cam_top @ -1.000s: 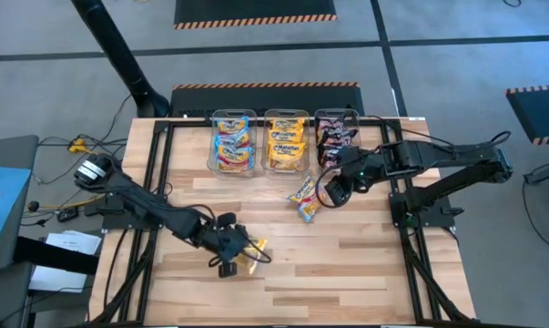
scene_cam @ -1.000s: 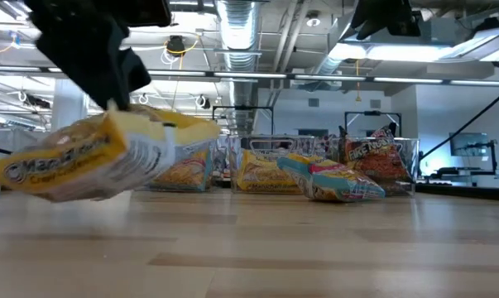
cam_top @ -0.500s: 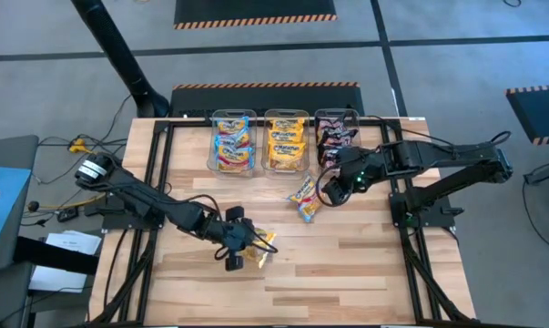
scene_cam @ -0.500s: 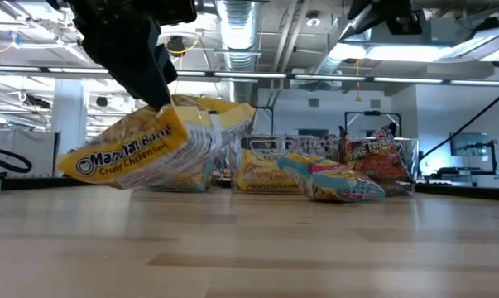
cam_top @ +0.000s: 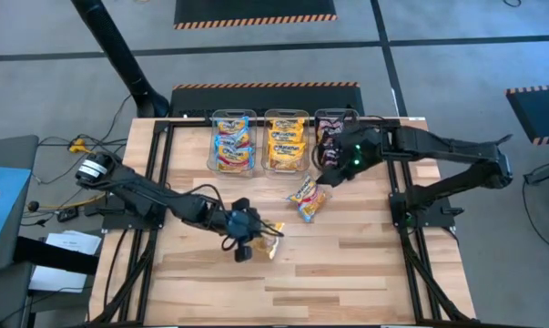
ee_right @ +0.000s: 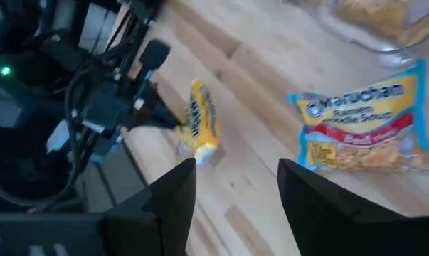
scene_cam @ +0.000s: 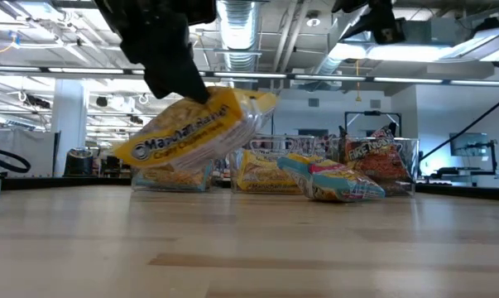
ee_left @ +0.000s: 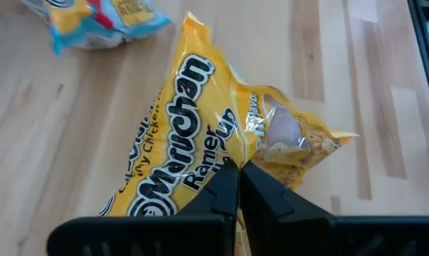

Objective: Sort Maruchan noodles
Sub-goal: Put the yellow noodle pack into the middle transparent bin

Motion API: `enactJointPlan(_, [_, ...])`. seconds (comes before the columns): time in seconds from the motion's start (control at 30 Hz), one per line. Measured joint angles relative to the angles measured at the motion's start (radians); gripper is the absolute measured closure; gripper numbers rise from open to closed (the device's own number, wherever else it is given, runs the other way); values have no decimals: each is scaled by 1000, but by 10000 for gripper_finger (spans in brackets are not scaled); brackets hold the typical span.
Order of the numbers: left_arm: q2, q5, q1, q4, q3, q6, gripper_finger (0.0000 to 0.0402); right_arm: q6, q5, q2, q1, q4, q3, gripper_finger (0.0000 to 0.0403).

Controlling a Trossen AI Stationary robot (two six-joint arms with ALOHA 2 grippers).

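Yellow-orange and glossy, one packet of Maruchan noodles (cam_top: pixel 267 242) hangs clear of the bench (cam_top: pixel 365 273), pinched at its edge by the left hand (cam_top: pixel 252 239), whose fingers are clenched on the wrapper, as the left wrist view shows. It sits over the middle of the bench, well short of the far edge where three clear bins stand in a row: a blue-pink bin (cam_top: pixel 233 141), a yellow bin (cam_top: pixel 286 140) and a dark bin (cam_top: pixel 333 132). A loose blue-pink packet (cam_top: pixel 306 198) lies flat on the wood between the held packet and the bins, just beside the right hand (cam_top: pixel 333 173). That right hand hovers over the bench near the dark bin with its fingers spread and nothing between them.

The step in hand looks like carrying the yellow packet to the middle bin. To do it well, I would keep the packet high enough to clear the bin's rim, since it dangles from one edge and tilts. The grip is thin, so a smooth path without jerks seems wise. The route should pass beside the loose packet and stay apart from the right arm. Release only once the packet is squarely over the yellow bin.
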Motion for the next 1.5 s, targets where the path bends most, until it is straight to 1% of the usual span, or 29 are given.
enactJointPlan(0.1, [0,0,24,12,0,9,401,-47,-108,40,-48,4,-2,180])
enactJointPlan(0.23, [-1,0,52,34,5,12,401,-127,-276,125,-101,36,0,180])
enactJointPlan(0.4, [-1,-2,90,33,48,60,401,-186,-454,237,-147,76,-1,180])
enactJointPlan(0.5, [-1,-1,118,34,80,84,401,-198,-538,290,-164,114,-1,180])
enactJointPlan(0.6, [-1,-3,148,34,105,101,401,-200,-587,326,-180,152,0,180])
enactJointPlan(0.77, [-1,-4,181,27,136,131,401,-197,-613,368,-208,172,0,180])
enactJointPlan(0.9, [-1,-4,200,25,147,143,401,-196,-614,394,-222,170,0,180])
enactJointPlan(1.03, [-1,-3,216,24,148,143,401,-188,-615,416,-223,191,0,180])
enactJointPlan(1.27, [-1,0,242,39,148,144,401,-176,-614,416,-198,251,0,180])
enactJointPlan(1.37, [-1,1,253,48,148,155,401,-131,-580,416,-197,274,0,180])
enactJointPlan(1.5, [-1,0,263,61,148,160,401,-127,-515,416,-189,277,0,180])
